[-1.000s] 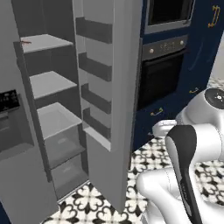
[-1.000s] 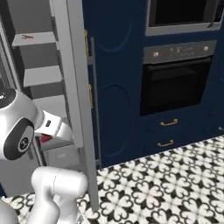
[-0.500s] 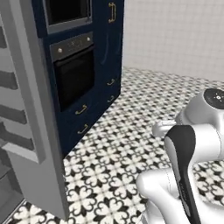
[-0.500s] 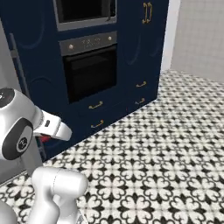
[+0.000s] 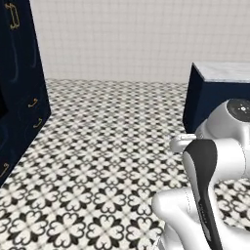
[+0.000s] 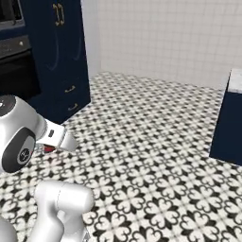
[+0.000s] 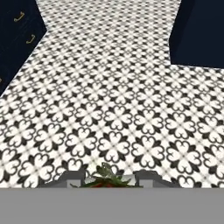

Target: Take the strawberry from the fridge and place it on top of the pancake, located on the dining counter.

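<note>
- Patterned tile floor (image 5: 107,146) ahead; navy cabinets (image 5: 19,93) at 9 o'clock, counter (image 5: 222,73) at 2 o'clock.
- Gripper (image 7: 107,180) closed on strawberry (image 7: 105,180), carried low at 6 o'clock in hand view.
- Step: transit. Next: reach counter, find pancake.
- Leaf crown toward camera; long axis unclear.

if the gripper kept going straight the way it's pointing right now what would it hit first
Probably the patterned floor. The gripper, shut on the strawberry, points forward and down over open tiles. The dining counter lies off to the right of that line, though depth is hard to judge.
</note>
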